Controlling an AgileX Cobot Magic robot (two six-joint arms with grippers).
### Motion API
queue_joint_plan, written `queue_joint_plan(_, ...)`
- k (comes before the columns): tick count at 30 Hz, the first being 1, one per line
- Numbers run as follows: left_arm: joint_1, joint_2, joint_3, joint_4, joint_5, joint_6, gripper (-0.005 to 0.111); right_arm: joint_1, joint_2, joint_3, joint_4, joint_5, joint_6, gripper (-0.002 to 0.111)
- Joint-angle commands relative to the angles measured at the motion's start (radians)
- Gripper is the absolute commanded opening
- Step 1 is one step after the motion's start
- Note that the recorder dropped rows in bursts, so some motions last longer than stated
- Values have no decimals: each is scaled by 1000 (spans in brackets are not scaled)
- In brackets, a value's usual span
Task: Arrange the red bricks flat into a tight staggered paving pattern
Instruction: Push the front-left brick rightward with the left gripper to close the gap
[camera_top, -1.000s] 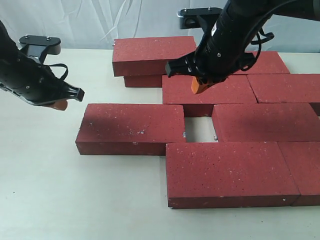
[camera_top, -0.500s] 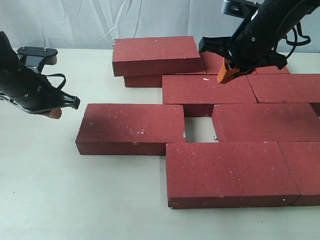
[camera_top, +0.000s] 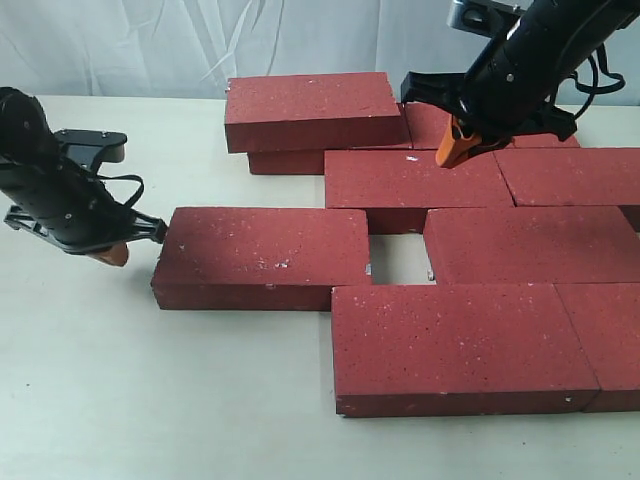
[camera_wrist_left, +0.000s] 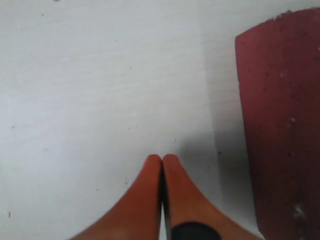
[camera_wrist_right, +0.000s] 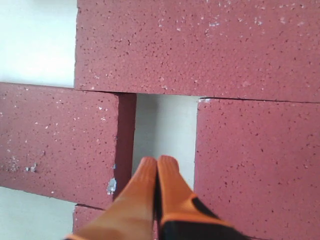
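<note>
left pincer (camera_top: 108, 256) dropped just beside leftmost of red bricks (camera_top: 262, 250) | tips together | right pincer (camera_top: 453, 151) together

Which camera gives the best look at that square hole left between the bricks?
The exterior view: the hole shows whole, with red bricks on all four sides. The right wrist view shows it closer, but the right tool covers one end. The left wrist view misses it.

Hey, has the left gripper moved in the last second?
Yes. The left gripper has dropped lower and now sits close beside the left end of the leftmost brick, down near the table.
</note>
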Motion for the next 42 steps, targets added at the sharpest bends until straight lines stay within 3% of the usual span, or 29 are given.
queue_joint_plan(1, 6, 14, 1, -39, -33, -5, 0, -5, -10, -3, 2, -1, -3, -1)
queue_joint_plan(8, 6, 34, 1, -89, -65, -4, 0, -5, -10, -3, 0, 3, -4, -1)
queue_joint_plan(16, 4, 62, -33, -187, -14, 50, 0, -5, -10, -3, 0, 1, -4, -1)
queue_joint_plan(27, -73, 62, -33, -223, -12, 72, 0, -5, -10, -3, 0, 3, -8, -1)
queue_joint_plan(42, -129, 62, -33, -261, -33, 75, 0, -3, -10, -3, 0, 3, -8, -1)
